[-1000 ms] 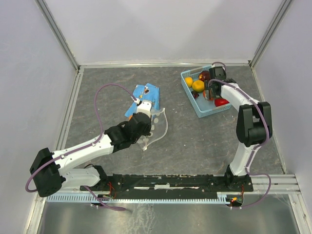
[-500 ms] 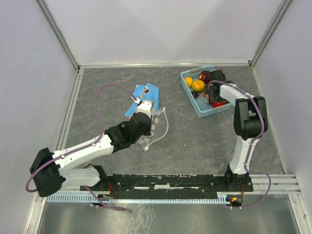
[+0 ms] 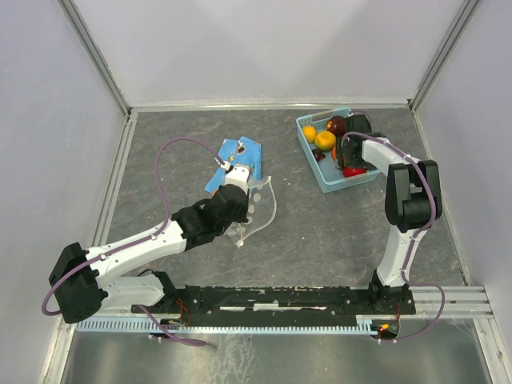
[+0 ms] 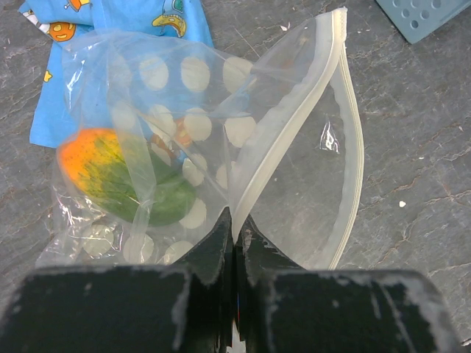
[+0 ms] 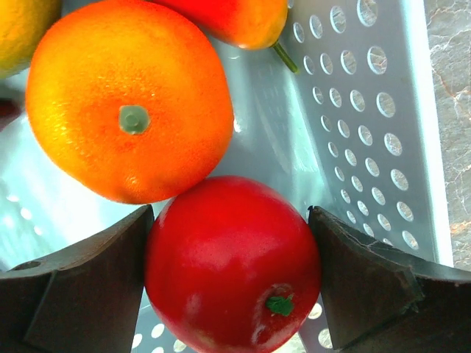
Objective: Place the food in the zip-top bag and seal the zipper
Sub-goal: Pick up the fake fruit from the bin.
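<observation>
The clear zip-top bag (image 3: 260,204) lies open on the table, its dotted end over a blue cloth. A green-orange fruit (image 4: 125,180) lies inside it. My left gripper (image 4: 235,220) (image 3: 238,224) is shut on the bag's near lip, and the white zipper (image 4: 349,132) of the far lip curves away to the right. My right gripper (image 5: 232,272) (image 3: 352,164) is down in the light blue basket, with a finger against each side of a red fruit (image 5: 232,265). An orange fruit (image 5: 125,103) touches the red one. Yellow (image 3: 310,134) and maroon (image 3: 337,124) fruits lie beside them.
The light blue perforated basket (image 3: 316,172) stands at the back right; its wall (image 5: 368,110) is close beside my right finger. The blue patterned cloth (image 3: 240,152) lies under the bag's far end. Metal rails edge the table.
My right gripper has come down over the red fruit, which now sits between its fingers. The left arm and the bag have not moved.
</observation>
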Action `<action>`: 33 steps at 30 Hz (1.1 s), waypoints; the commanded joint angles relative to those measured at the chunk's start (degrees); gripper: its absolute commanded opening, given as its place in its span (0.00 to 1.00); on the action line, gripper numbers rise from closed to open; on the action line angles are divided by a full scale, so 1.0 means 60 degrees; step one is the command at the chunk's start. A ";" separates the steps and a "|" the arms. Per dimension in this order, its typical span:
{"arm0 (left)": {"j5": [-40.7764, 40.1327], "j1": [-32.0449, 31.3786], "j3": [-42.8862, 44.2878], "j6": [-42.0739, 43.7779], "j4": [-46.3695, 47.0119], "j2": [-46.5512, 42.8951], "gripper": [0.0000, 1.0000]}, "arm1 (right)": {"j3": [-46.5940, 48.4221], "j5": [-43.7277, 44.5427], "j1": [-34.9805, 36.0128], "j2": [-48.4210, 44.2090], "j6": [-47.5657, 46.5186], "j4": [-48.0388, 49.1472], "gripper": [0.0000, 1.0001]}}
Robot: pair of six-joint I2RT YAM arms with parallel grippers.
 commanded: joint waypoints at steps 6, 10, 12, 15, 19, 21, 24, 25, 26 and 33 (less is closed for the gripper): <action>0.0209 0.0002 0.0037 0.0234 0.0551 -0.0053 0.03 | -0.0354 -0.0796 0.0022 -0.1239 0.0493 0.0215 0.62; 0.0240 0.0016 0.0031 0.0221 0.0568 -0.0060 0.03 | -0.0419 -0.1278 0.0021 -0.1811 0.0616 0.0265 0.62; 0.0289 0.0013 0.0037 0.0211 0.0588 -0.0057 0.03 | -0.0513 -0.1441 0.0021 -0.2229 0.0679 0.0326 0.61; 0.0369 0.0010 0.0052 0.0201 0.0605 -0.0037 0.03 | -0.0860 -0.1791 0.0037 -0.2876 0.0820 0.0559 0.61; 0.0500 0.0009 0.0116 0.0191 0.0607 -0.0038 0.03 | -0.1336 -0.2314 0.0129 -0.3681 0.1071 0.0801 0.60; 0.0572 0.0009 0.0153 0.0175 0.0615 -0.0035 0.03 | -0.1618 -0.2586 0.0265 -0.4064 0.1213 0.0948 0.59; 0.0672 0.0007 0.0251 0.0147 0.0620 -0.0017 0.03 | -0.2078 -0.2900 0.0585 -0.4634 0.1410 0.1137 0.59; 0.0701 0.0010 0.0290 0.0146 0.0628 -0.0023 0.03 | -0.2208 -0.2950 0.0719 -0.4840 0.1465 0.1175 0.58; 0.0752 0.0017 0.0321 0.0135 0.0622 -0.0003 0.03 | -0.2363 -0.2980 0.0844 -0.5054 0.1523 0.1209 0.58; 0.0877 0.0010 0.0646 0.0067 0.0443 0.0132 0.03 | -0.3596 -0.3371 0.1866 -0.6791 0.2123 0.1796 0.58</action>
